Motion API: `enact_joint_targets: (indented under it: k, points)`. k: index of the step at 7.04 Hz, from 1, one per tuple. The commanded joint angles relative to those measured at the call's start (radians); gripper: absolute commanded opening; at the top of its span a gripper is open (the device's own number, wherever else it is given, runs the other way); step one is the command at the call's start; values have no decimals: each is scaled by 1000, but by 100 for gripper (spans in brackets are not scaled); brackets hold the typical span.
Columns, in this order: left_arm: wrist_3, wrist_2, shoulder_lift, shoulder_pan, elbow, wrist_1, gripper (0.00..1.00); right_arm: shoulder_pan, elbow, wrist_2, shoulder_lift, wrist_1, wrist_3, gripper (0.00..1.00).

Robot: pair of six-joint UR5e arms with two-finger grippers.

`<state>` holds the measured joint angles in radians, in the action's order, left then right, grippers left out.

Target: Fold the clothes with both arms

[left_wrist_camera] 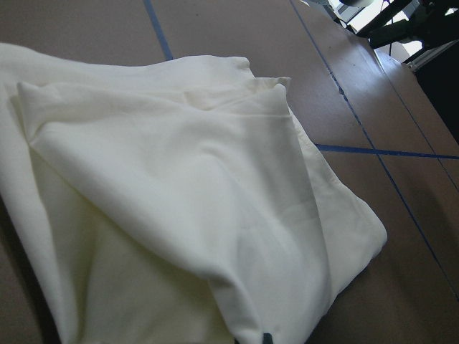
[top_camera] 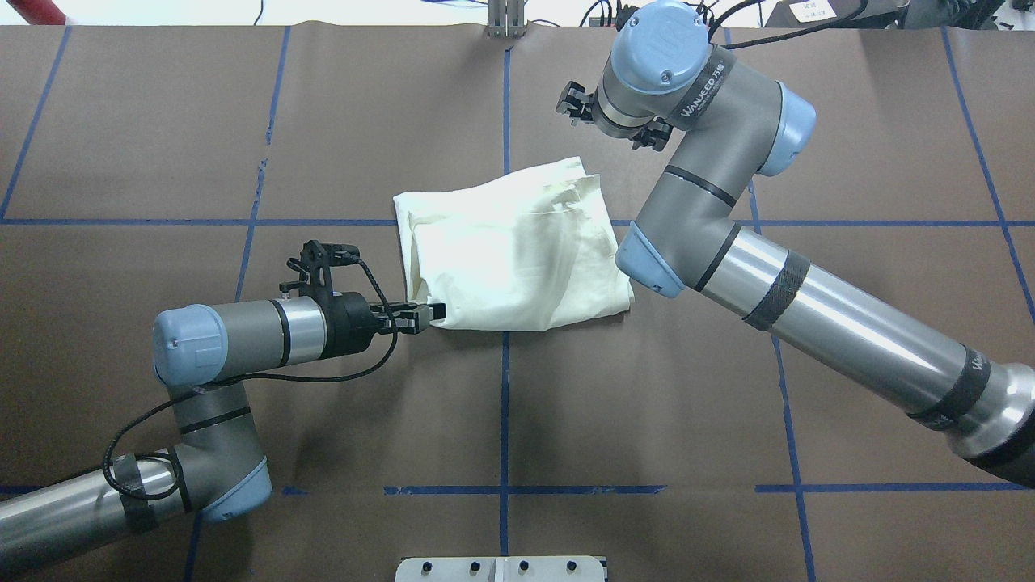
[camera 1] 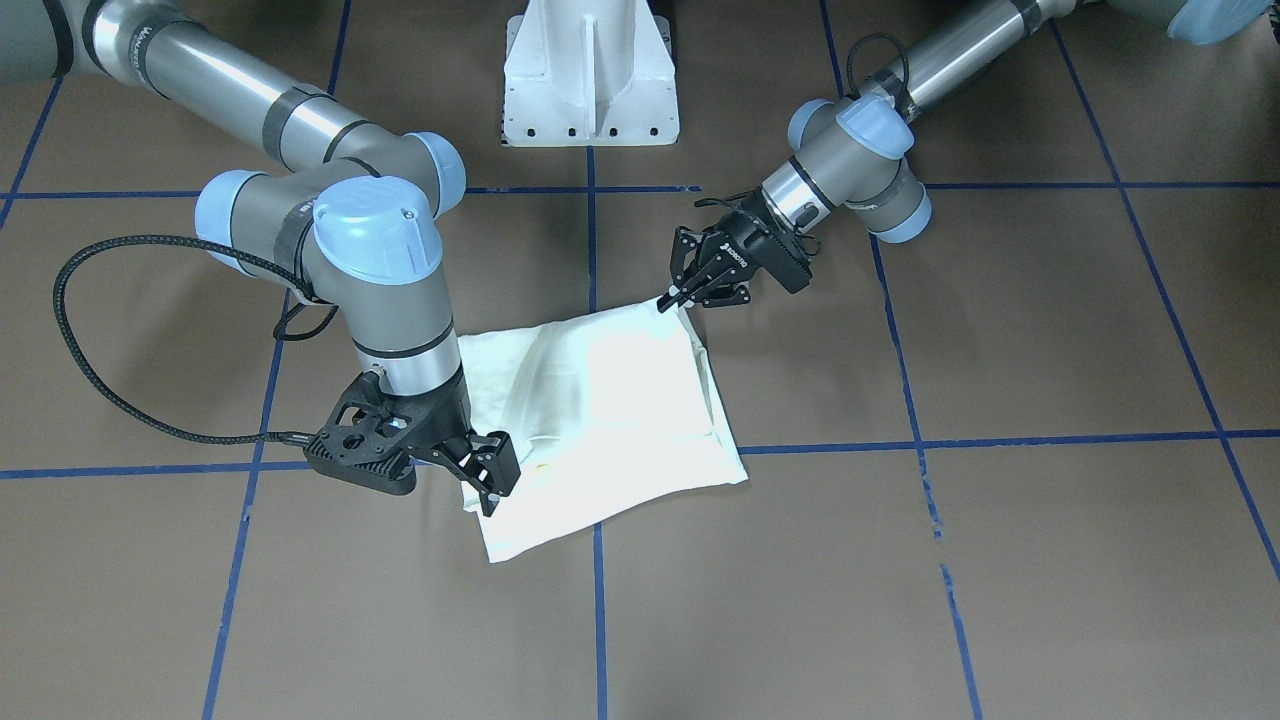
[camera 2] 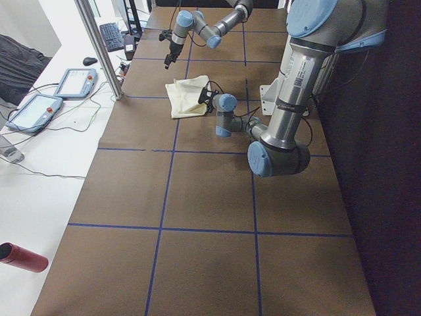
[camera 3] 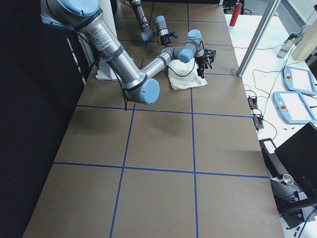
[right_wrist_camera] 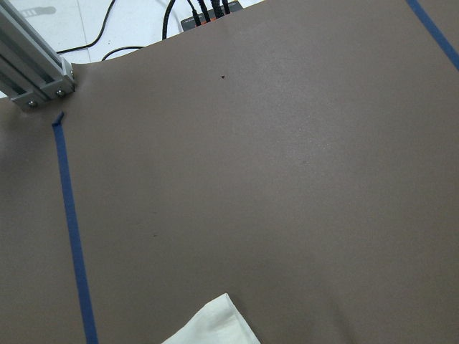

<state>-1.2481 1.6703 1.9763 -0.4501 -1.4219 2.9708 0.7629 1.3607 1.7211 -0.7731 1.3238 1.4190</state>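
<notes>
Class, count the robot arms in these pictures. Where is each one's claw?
2. The left arm's claw pinches a corner of the cream shirt on the robot's side; the right arm's claw hovers by its far edge.

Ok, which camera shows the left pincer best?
Front-facing: the left pincer shows whole, tips closed on the shirt corner. Overhead shows it from above, tips at that corner. Left wrist catches only a dark tip. Side views show it tiny; right wrist, nothing.

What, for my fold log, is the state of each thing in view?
T-shirt: folded into a rough rectangle, plain side up, lying flat.
left gripper: shut on a corner of the T-shirt.
right gripper: up off the T-shirt, holding nothing; open or shut unclear.
</notes>
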Motion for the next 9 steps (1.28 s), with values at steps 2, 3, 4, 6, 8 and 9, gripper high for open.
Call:
enact_joint_targets:
  k: [2, 3, 4, 6, 8, 9]
  points:
    - [-66, 58, -19, -7, 15, 40, 0, 1, 0, 0, 0, 0, -2, 100]
    - [-82, 66, -37, -10, 17, 49, 0, 1, 0, 2, 0, 0, -2, 100]
    - [-93, 65, -48, -12, 17, 50, 0, 1, 0, 3, 0, 0, -2, 100]
    - [-146, 65, -53, -10, 32, 50, 0, 1, 1, 3, 2, 0, -2, 100]
    - [-166, 65, -54, -12, 34, 48, 0, 1, 1, 3, 2, 0, -2, 100]
    - [-166, 65, -54, -12, 35, 47, 0, 1, 1, 3, 0, 0, -2, 100]
